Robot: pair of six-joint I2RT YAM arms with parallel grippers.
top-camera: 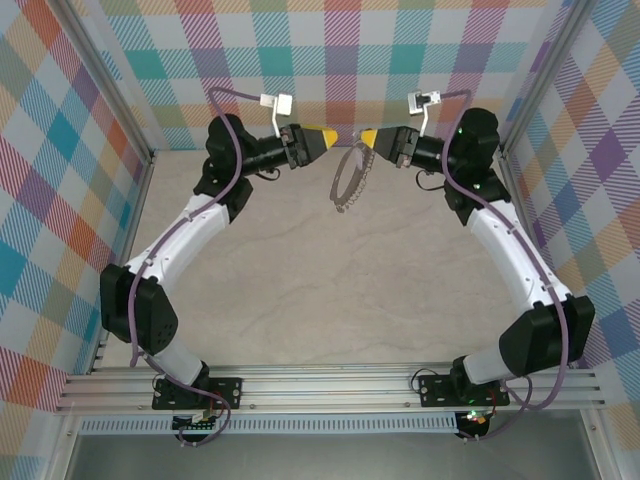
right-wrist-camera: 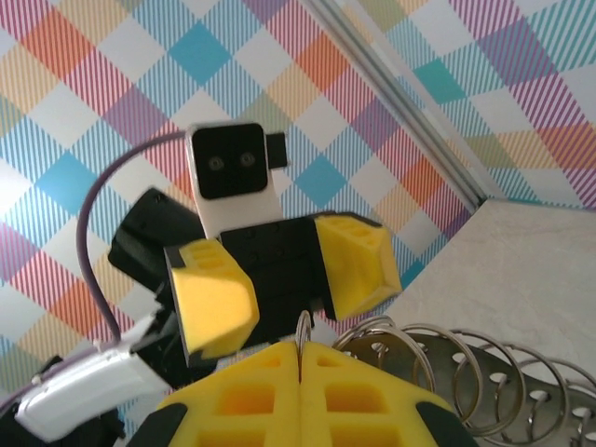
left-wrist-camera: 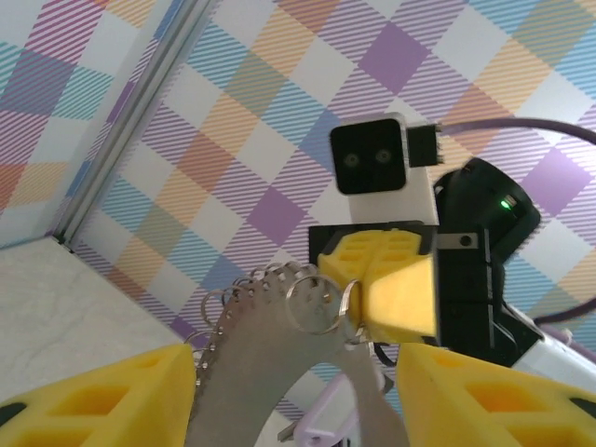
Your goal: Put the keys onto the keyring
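The keyring [top-camera: 349,182], a grey scalloped loop edged with small wire rings, hangs in the air at the back of the table. My right gripper [top-camera: 366,138] is shut on one small ring at its top; in the right wrist view that ring [right-wrist-camera: 302,328] sticks up between the closed fingers [right-wrist-camera: 372,391]. My left gripper [top-camera: 325,141] faces it from the left and is open. In the left wrist view the keyring [left-wrist-camera: 251,345] lies between the spread fingers [left-wrist-camera: 102,396] without touching them. The keys [left-wrist-camera: 331,419], a lilac tab, show inside the loop.
The beige tabletop [top-camera: 300,260] lies below both grippers. Plaid walls [top-camera: 330,50] and aluminium corner posts [top-camera: 115,90] close in the back and sides. Each wrist carries a white camera block [left-wrist-camera: 372,156] facing the other.
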